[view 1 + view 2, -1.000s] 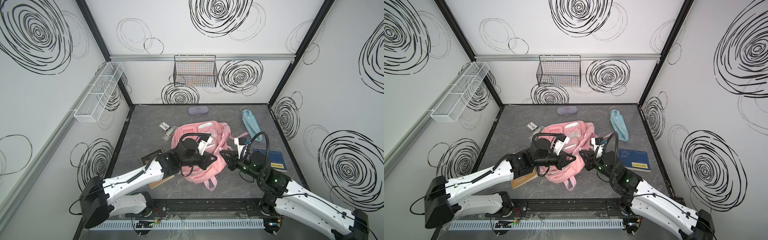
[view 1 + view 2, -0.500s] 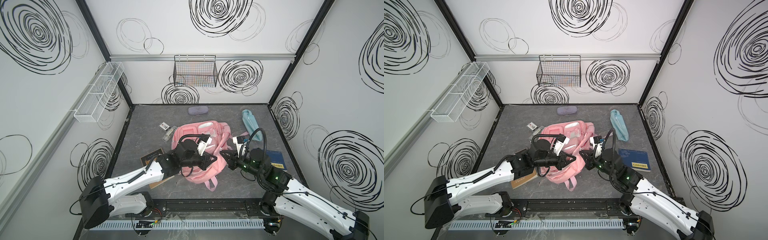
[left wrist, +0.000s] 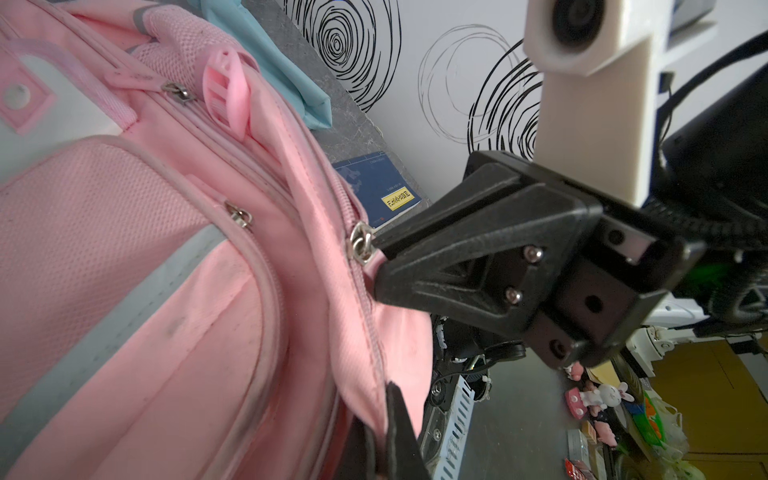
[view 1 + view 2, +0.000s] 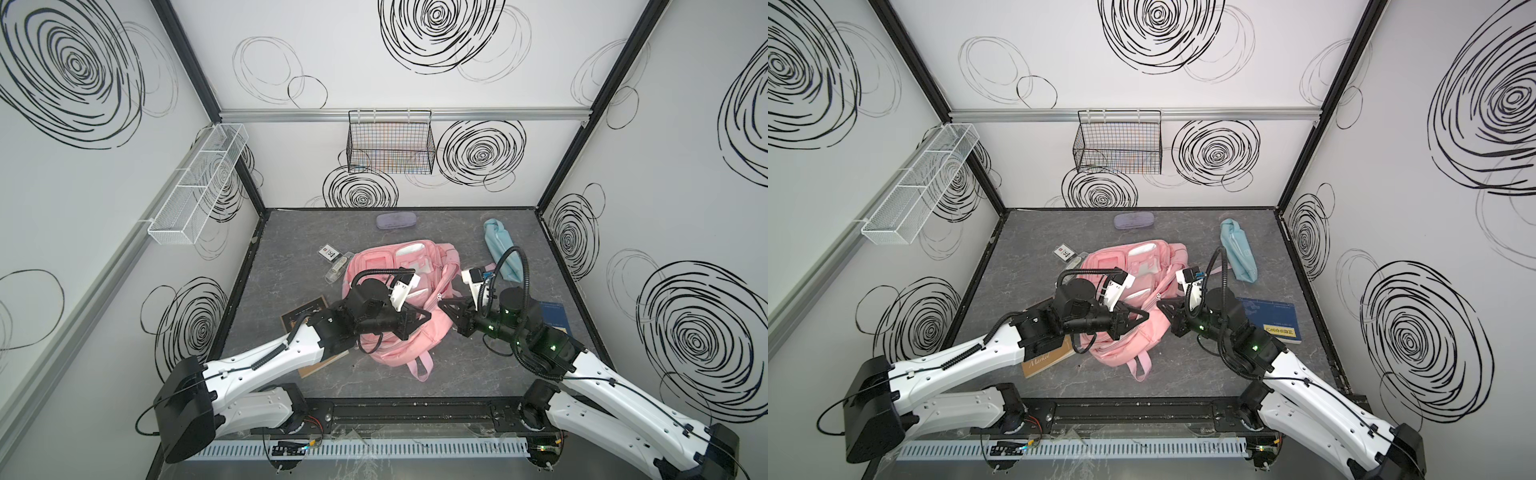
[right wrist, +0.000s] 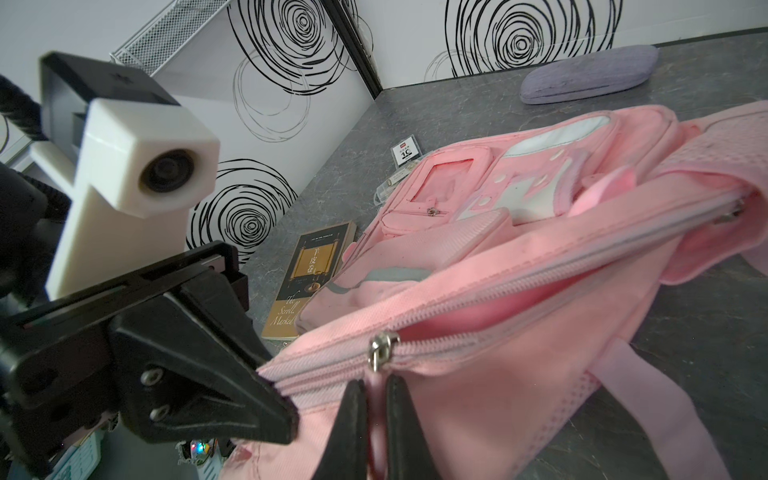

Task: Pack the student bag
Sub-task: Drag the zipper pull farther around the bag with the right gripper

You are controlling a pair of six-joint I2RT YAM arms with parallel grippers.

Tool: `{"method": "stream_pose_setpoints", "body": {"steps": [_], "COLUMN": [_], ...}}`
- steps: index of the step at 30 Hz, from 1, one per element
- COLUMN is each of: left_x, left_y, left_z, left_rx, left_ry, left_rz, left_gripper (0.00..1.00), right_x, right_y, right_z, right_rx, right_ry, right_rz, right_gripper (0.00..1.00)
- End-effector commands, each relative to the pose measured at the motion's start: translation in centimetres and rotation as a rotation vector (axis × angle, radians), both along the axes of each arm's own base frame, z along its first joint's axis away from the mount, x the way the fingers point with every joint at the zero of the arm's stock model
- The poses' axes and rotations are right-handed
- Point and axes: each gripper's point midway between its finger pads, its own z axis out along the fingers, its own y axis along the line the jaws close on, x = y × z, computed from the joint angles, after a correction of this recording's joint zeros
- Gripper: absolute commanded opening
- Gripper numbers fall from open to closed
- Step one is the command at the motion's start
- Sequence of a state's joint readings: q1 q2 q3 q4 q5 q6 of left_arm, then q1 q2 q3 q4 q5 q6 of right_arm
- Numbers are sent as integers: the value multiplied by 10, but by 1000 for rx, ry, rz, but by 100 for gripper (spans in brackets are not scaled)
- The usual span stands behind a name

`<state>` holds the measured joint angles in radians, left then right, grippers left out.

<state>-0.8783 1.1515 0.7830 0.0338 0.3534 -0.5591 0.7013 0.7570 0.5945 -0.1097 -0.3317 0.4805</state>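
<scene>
In both top views the student bag lies mid-table, while the brown book, blue book, blue pouch and grey case lie outside it, so packing looks barely begun. In the left wrist view the left gripper is pinched onto the bag's fabric edge. In the right wrist view the right gripper pinches the zip pull, the main zip partly open.

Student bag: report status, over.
Left tool shut on student bag fabric beside the zip. Right tool shut on the zip pull. Zip part open. Brown book beside the bag, clear of the zip.
</scene>
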Motion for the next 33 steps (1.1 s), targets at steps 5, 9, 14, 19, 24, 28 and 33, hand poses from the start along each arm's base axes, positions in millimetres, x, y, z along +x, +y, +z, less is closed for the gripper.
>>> {"method": "stream_pose_setpoints", "body": {"steps": [5,9,14,19,24,28,33], "left_x": [7,6,6,7,6,6,11], "left_y": [17,23,32,38,44,52,69], "left_z": [27,16,5,2,-6,-15,-30], "left_rx": [-53,-22,-4,11,43,70,133], "left_ry": [-103,-97,-83,-83,-79,-80,-70], "left_rz": [29,35,42,41,43,62,103], "left_gripper": [0,0,0,0,0,0,0], "right_x": [30,38,46,50,53,54,56], "right_y": [-43,-51,-58,-59,-63,-70,-81], "right_z": [-17,-17,-21,-20,-19,-22,-22], "right_rx": [-136,-161,-179,-184,-182,-203,-231], "right_ry": [13,8,16,16,14,35,47], "right_rz": [-190,-207,-217,-215,-222,-234,-262], "right_gripper": [0,0,0,0,0,0,0]}}
